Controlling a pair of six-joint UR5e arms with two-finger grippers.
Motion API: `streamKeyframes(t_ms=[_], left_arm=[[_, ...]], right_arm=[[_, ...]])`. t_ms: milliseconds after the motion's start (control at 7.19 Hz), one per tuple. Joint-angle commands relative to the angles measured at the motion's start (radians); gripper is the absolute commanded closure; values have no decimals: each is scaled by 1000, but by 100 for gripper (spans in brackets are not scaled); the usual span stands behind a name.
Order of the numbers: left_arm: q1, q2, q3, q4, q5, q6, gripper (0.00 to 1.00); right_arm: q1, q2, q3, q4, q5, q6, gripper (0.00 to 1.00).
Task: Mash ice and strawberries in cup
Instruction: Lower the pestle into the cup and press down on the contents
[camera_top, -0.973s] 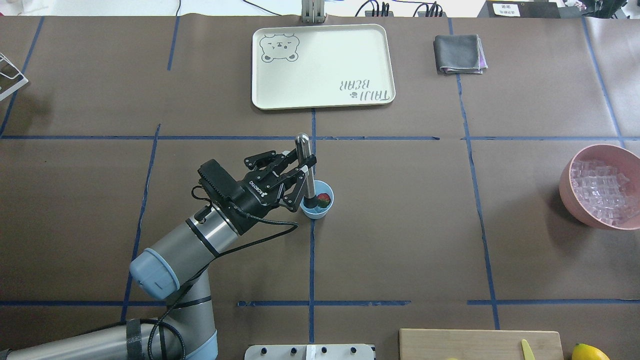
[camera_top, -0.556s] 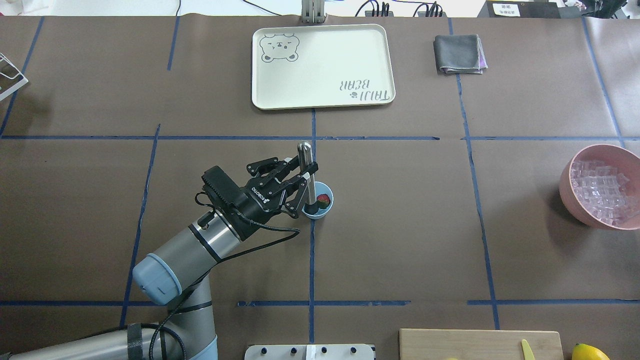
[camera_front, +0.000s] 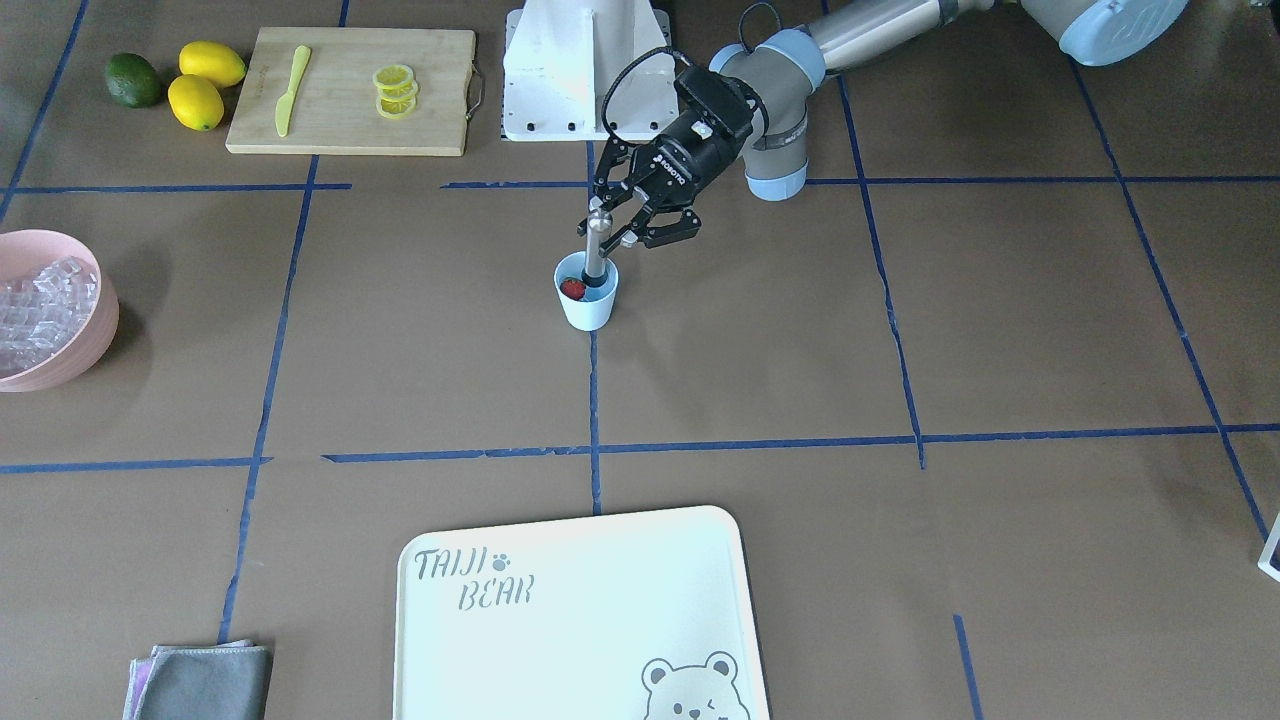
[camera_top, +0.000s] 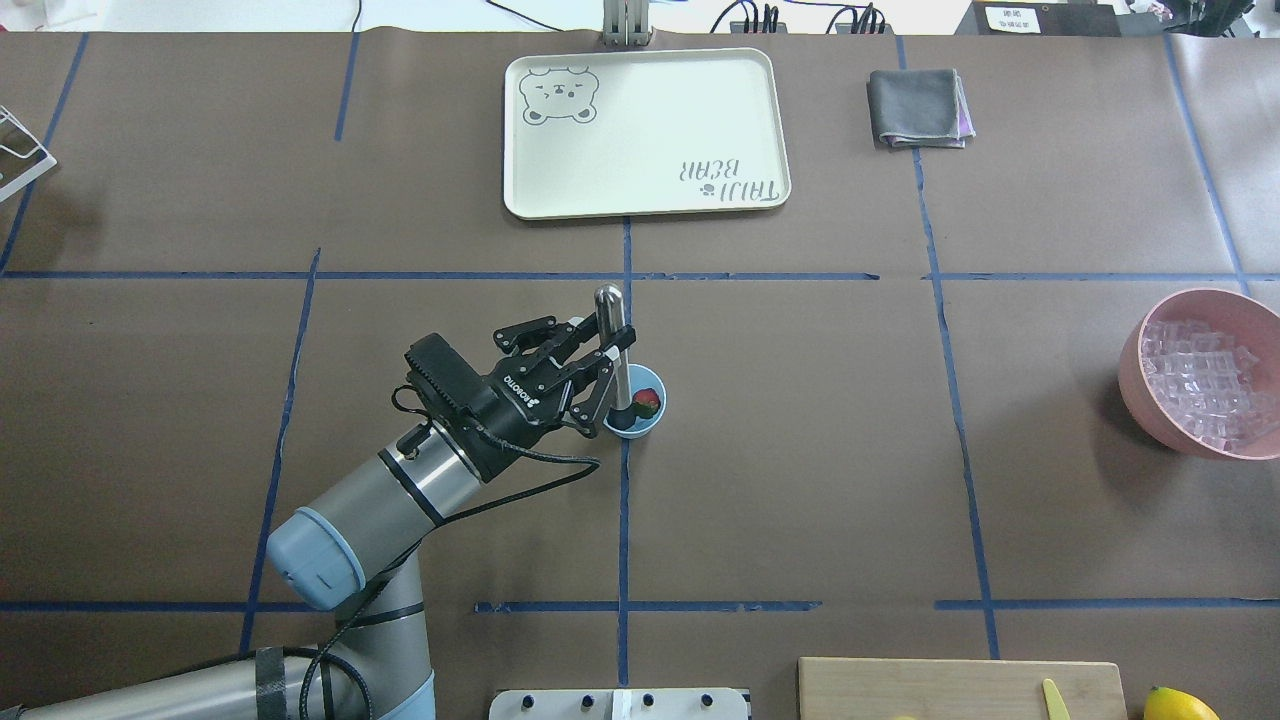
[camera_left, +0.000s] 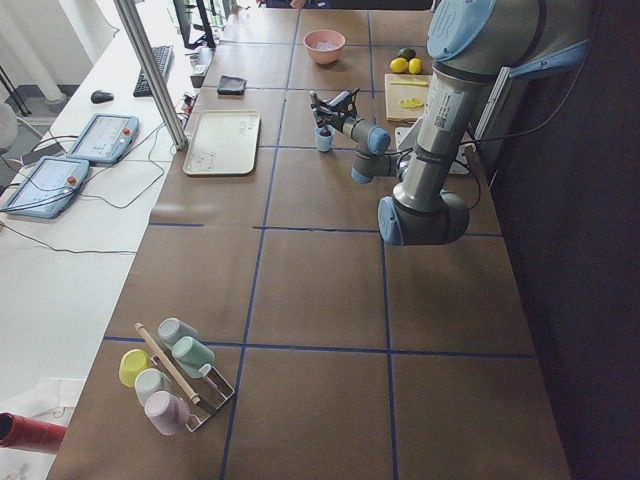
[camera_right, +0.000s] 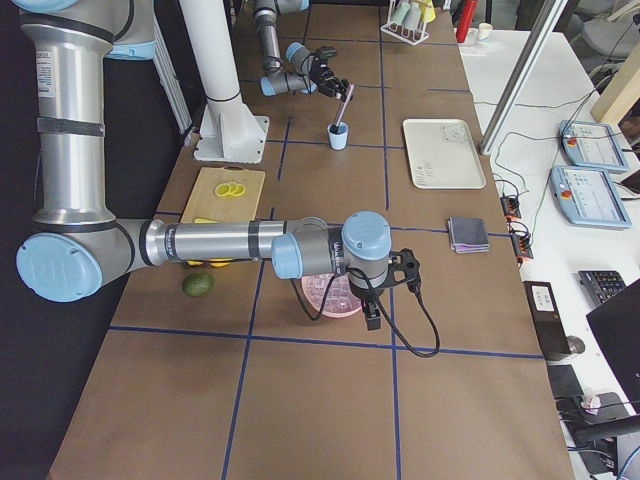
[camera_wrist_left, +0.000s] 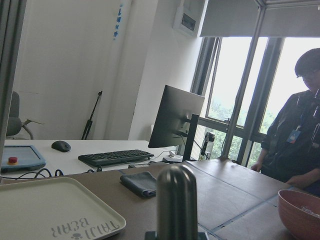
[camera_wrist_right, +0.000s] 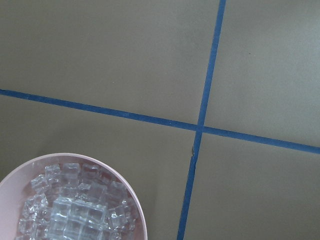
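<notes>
The cup (camera_top: 634, 400) stands upright on a blue tape line, mouth up and narrowing toward its base. In it stands a steel muddler (camera_top: 613, 325), its long axis close to vertical: the dark head is down inside the cup and the rounded metal end points up, leaning slightly toward the tray side. The left gripper (camera_top: 611, 346), marked ROBOTIQ on its black body, reaches in from the robot's side of the cup. Its two fingers are pinched on the muddler's shaft above the cup's rim. The strawberry (camera_top: 648, 402) lies inside the cup, just beside the muddler's head on the side away from the left arm; which way its green top points is too small to tell. No ice can be made out in the cup. The ice (camera_wrist_right: 75, 212) that shows is heaped in a pink bowl (camera_top: 1134, 385) well off to the cup's right, as the robot sees it. The right gripper (camera_right: 371, 315) hangs over that bowl, spread wide open. Beyond the cup, on the far side from the robot, lies a pale tray (camera_front: 590, 640) printed with "TAIJI BEAR", a small paw mark and a bear's face. The lettering reads upright from the operators' side.
</notes>
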Motion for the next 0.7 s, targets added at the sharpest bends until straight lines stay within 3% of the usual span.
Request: streamKeyframes(t_ms=[0,556], left_arm=[[0,-2,-3,1,0,0,100],[-35,-7,-72,11,-3,-5,100]], right_arm=[[0,-1,-1,0,0,0,0],[0,-4,-1,0,2,0,0]])
